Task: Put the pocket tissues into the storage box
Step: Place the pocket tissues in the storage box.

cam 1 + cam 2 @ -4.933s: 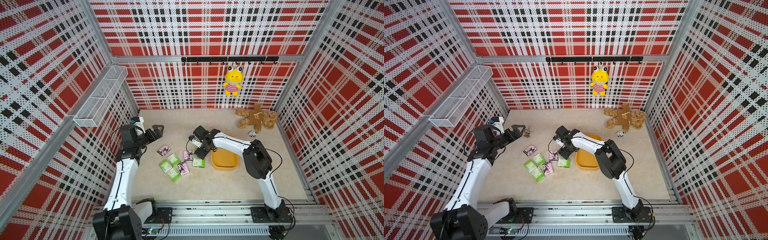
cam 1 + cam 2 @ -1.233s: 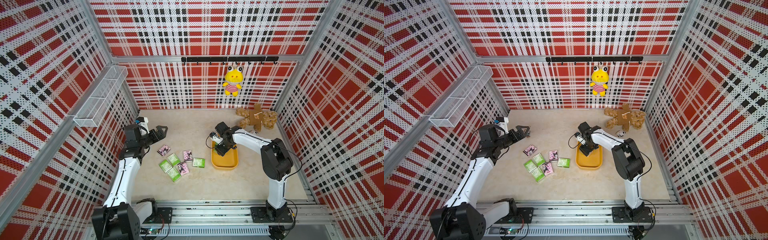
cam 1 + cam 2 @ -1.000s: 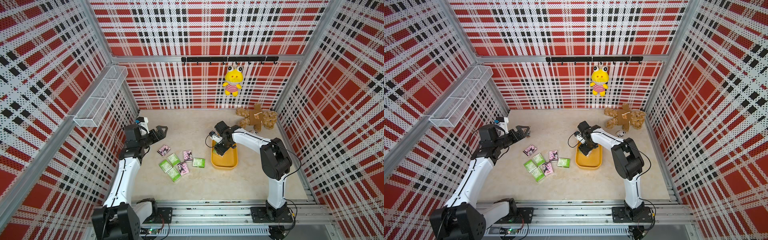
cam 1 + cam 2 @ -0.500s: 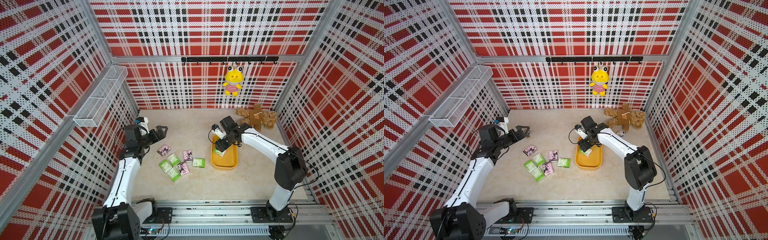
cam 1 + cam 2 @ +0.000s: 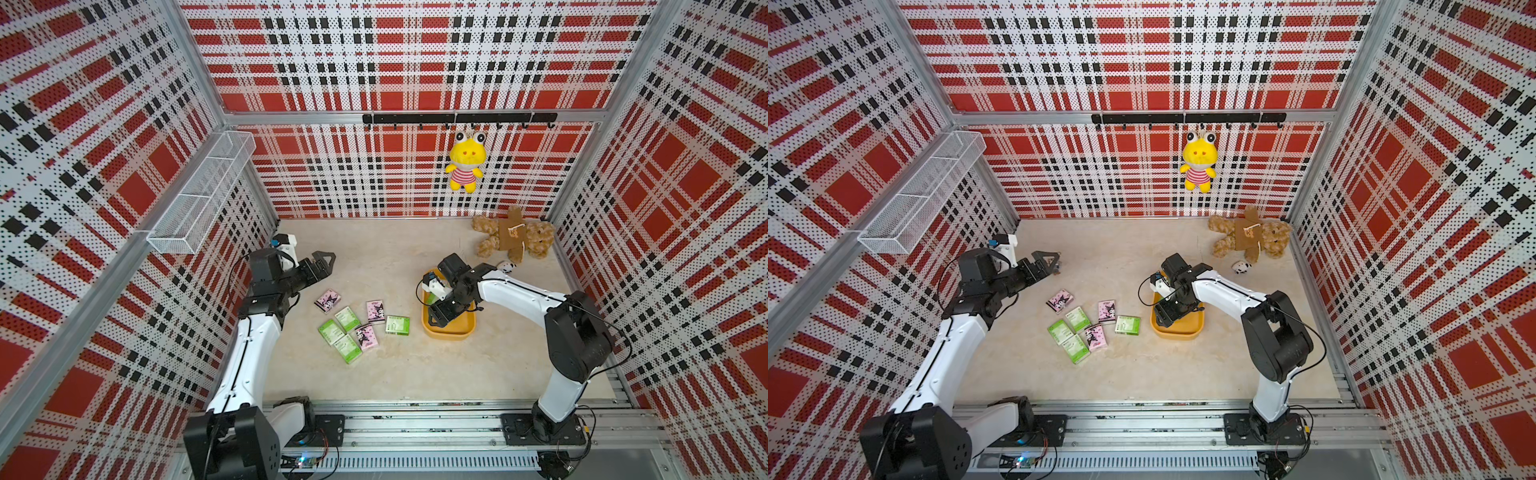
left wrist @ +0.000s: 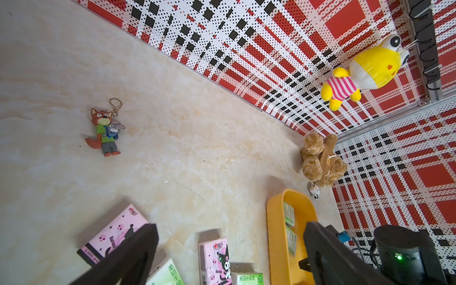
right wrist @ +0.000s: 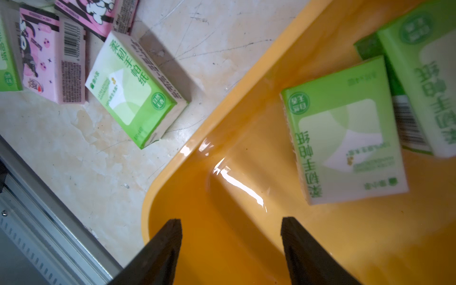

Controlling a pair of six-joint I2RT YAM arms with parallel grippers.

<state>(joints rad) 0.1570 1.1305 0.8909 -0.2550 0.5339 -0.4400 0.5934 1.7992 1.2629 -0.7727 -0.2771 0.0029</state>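
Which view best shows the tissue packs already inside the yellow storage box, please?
The right wrist view: green packs lie unobstructed in the storage box. The left wrist view shows them edge-on; in both top views the right arm mostly hides them.

Storage box [image 5: 452, 335] (half) under right hand [image 5: 441, 312]

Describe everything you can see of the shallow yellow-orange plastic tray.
The shallow yellow-orange plastic storage box is a glossy rectangular tray with rounded corners and a low rim, sitting flat on the beige table. At least two green-and-white tissue packs lie inside, partly overlapping. The right gripper hangs open over its bare floor, holding nothing; no contact with the tray is visible. One green pack lies on the table just outside its rim, apart from it.
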